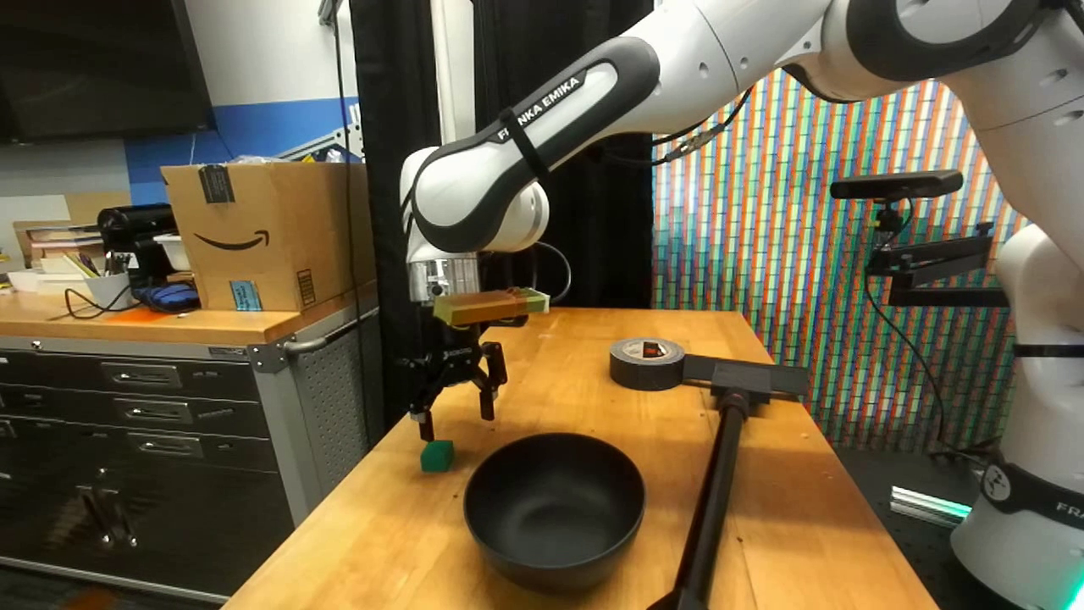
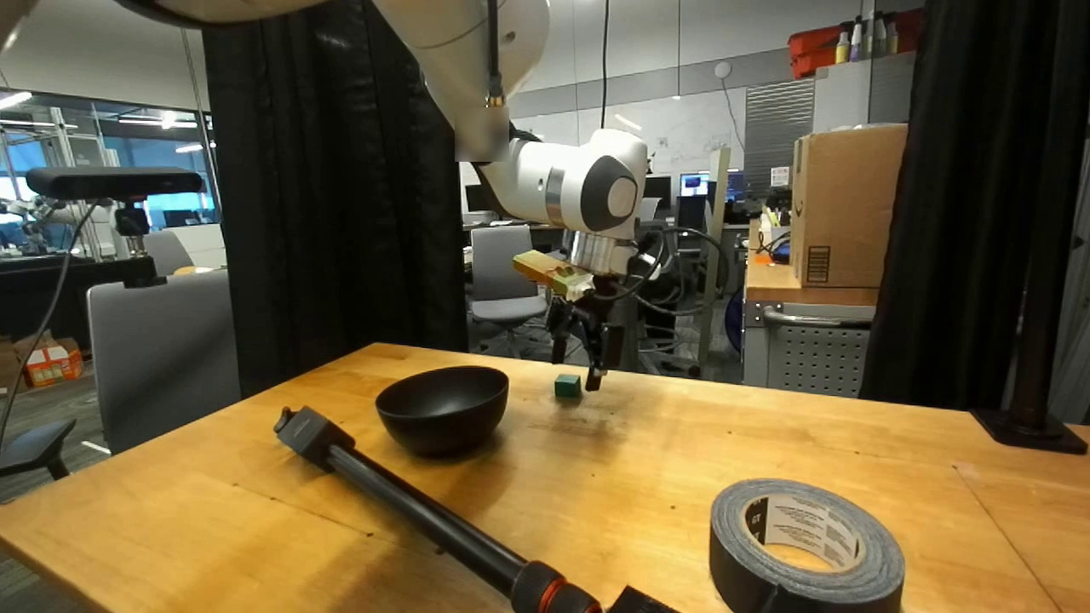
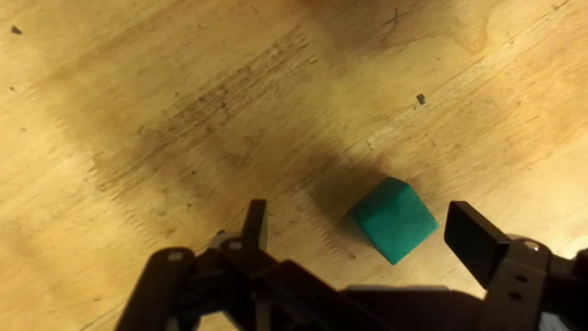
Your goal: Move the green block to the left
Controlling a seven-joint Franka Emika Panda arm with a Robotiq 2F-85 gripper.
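Observation:
The green block (image 1: 437, 457) is a small cube on the wooden table, beside the black bowl. It also shows in an exterior view (image 2: 568, 386) and in the wrist view (image 3: 398, 223). My gripper (image 1: 456, 417) is open and empty, with its fingertips just above the table near the block. It also shows in an exterior view (image 2: 576, 366). In the wrist view, the block lies between the two open fingers (image 3: 357, 220), nearer the right finger. Its corners are turned toward the fingers, and no contact is visible.
The black bowl (image 1: 555, 508) stands close to the block, also in an exterior view (image 2: 443, 409). A black bar-like stand (image 1: 720, 483) lies across the table (image 2: 681, 451). A roll of grey tape (image 1: 646, 363) sits near it. A black post base (image 2: 1029, 430) stands at the table edge.

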